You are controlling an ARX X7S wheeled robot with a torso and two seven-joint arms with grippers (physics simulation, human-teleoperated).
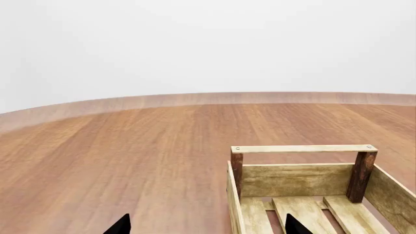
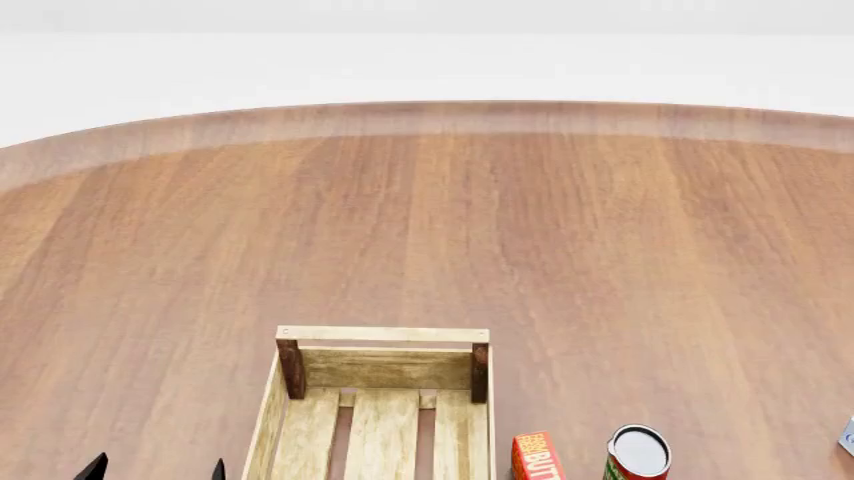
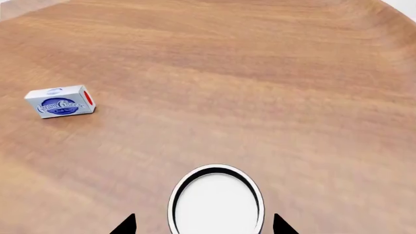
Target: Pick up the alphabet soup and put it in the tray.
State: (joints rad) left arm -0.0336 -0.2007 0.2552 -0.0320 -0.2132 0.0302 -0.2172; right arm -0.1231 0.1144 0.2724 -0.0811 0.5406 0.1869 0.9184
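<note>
In the right wrist view a can (image 3: 217, 200) shows only its pale white top with a dark rim. Its label is hidden, so I take it for the alphabet soup by the top alone. My right gripper (image 3: 203, 226) is open, one fingertip on each side of the can with a gap on both sides. It is out of the head view. The tray (image 2: 383, 335), a light-wood slatted crate, stands at the near middle and also shows in the left wrist view (image 1: 302, 148). My left gripper (image 2: 154, 472) is open and empty just left of it, and its tips also show in the left wrist view (image 1: 208, 229).
A slimmer red-and-green can (image 2: 638, 455) and an orange butter box (image 2: 537, 458) stand right of the tray. A blue-and-white cream cheese box (image 3: 60, 102) lies on the round wooden table (image 2: 427, 220) beyond the white-topped can. The cream cheese box is at the right edge.
</note>
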